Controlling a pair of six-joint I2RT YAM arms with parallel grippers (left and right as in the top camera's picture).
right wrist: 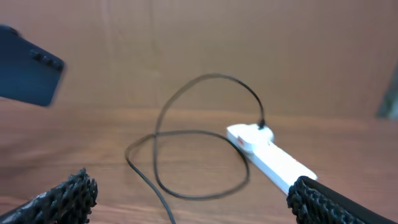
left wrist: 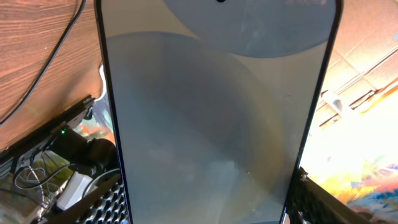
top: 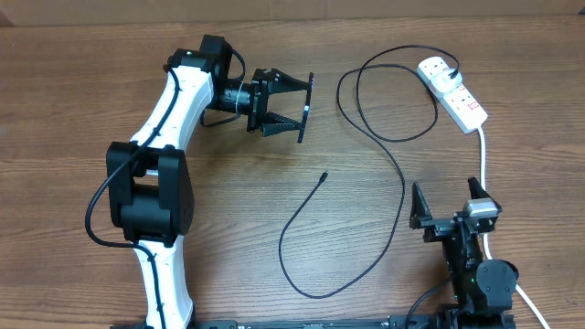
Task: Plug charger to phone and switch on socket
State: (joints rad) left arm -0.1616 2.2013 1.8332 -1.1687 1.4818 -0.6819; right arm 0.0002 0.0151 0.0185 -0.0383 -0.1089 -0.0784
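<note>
My left gripper (top: 303, 108) is shut on the phone (top: 309, 102), holding it on edge above the table's upper middle. In the left wrist view the phone (left wrist: 211, 112) fills the frame with a greyish screen, and a finger (left wrist: 106, 202) presses against each long side. The charger (top: 400, 174) is a thin black cable that loops across the table. Its connector tip (top: 324, 175) lies free in the middle, and its plug (top: 454, 71) sits in the white socket (top: 457, 93) at the upper right. My right gripper (top: 448, 206) stands open and empty near the lower right. The right wrist view shows the socket (right wrist: 273, 160) and cable (right wrist: 186, 149) ahead of it.
The socket's thick white cord (top: 483, 155) runs down past my right gripper to the table's near edge. The cable's lower loop (top: 311, 274) curls near the front middle. The left arm's body (top: 151, 192) covers the left side of the wooden table (top: 73, 128).
</note>
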